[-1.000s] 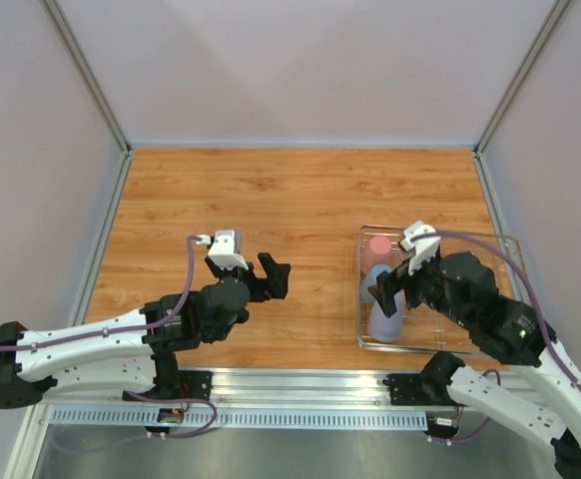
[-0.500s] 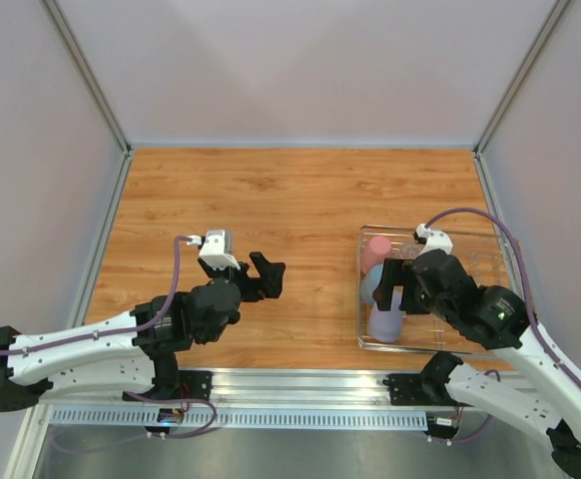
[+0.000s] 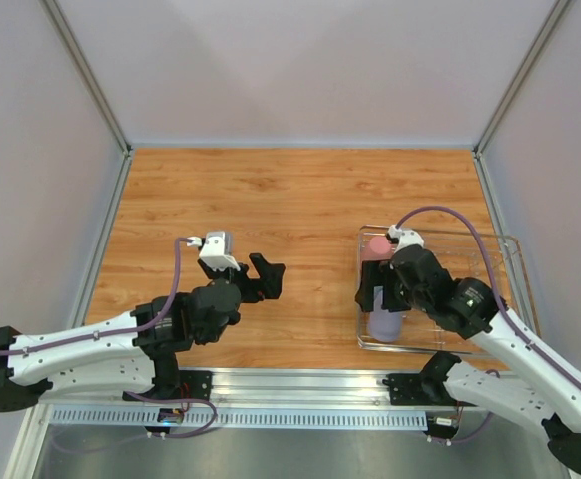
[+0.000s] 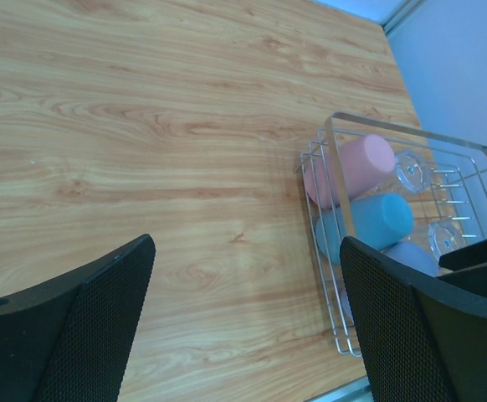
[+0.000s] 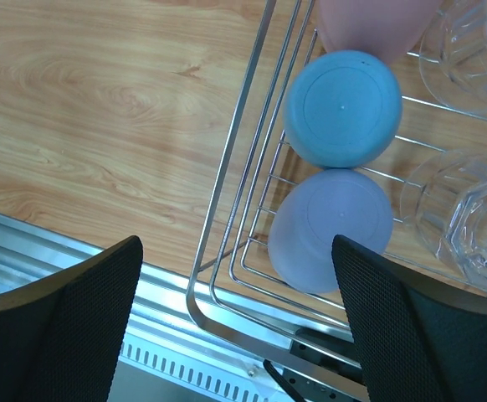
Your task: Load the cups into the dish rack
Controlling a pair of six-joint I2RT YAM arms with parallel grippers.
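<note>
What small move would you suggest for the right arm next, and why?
Probably lift the right gripper straight up and away: its jaws hang open and empty over the dish rack, where the pink cup, blue cup, lavender cup and both glass tumblers already sit.

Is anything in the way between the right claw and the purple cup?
No, nothing visible. The open right gripper hangs just above the lavender cup, which already sits in the rack.

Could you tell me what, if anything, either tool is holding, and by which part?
Nothing is held: the left tool and the right tool both stand open and empty.
</note>
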